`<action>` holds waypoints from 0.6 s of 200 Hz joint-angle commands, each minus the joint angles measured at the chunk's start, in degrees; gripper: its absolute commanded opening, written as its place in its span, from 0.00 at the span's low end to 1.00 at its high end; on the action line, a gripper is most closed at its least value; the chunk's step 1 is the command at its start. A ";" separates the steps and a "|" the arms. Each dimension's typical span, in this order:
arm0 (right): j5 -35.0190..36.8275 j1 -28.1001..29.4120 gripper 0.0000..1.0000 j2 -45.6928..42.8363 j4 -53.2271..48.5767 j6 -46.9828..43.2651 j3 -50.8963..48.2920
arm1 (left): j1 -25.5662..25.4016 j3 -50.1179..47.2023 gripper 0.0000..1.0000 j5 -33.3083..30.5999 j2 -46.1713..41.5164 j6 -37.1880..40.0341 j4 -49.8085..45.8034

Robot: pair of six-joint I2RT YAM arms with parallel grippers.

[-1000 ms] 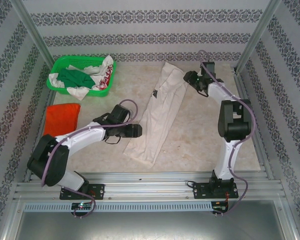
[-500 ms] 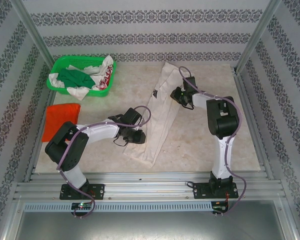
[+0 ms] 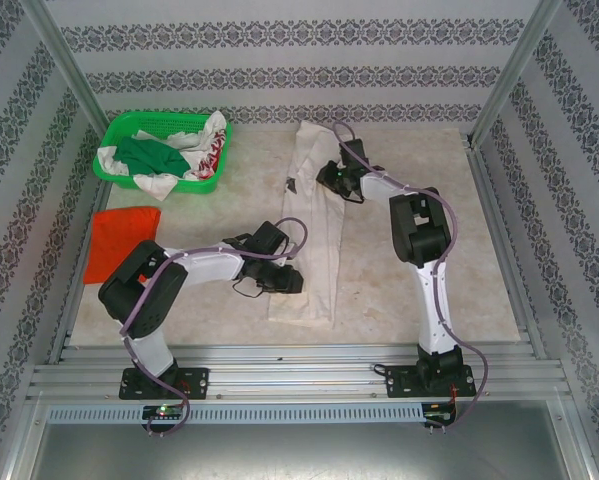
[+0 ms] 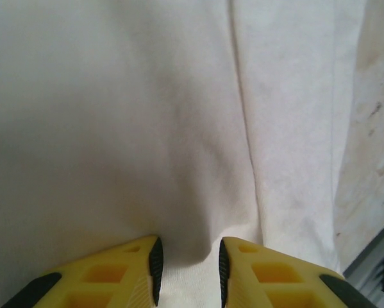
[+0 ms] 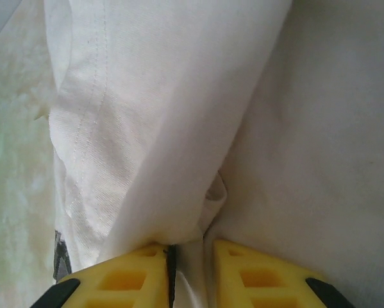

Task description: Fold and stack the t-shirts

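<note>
Cream t-shirt [image 3: 317, 250] pinched by inward-reaching left gripper [image 3: 297, 283], right gripper [image 3: 329, 180].

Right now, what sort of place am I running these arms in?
Probably a purpose-built robot test cell, dressed to look domestic. Aluminium frame rails and posts box in the table, patterned wall panels surround it, and laundry props lie on it: a green basket and a cream-white t-shirt.
</note>
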 commanded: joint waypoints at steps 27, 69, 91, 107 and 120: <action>-1.84 2.76 0.24 5.72 -5.89 0.80 9.20 | -1.25 0.65 0.31 -0.20 3.03 -0.23 -1.01; -2.58 1.21 0.34 2.93 -5.68 -2.82 9.45 | -1.16 -0.93 0.35 -1.27 0.57 0.05 -1.86; -2.38 0.73 0.52 -1.30 -5.04 -8.03 7.50 | -1.16 -0.65 0.41 -1.90 -1.83 0.45 -2.01; -0.93 0.49 0.63 -5.56 -3.73 -12.28 4.02 | -1.00 -0.24 0.46 -3.86 -4.36 1.32 -2.37; -1.28 -0.02 0.68 -9.28 -1.29 -14.81 0.05 | -0.44 0.07 0.47 -4.95 -6.03 1.77 -3.14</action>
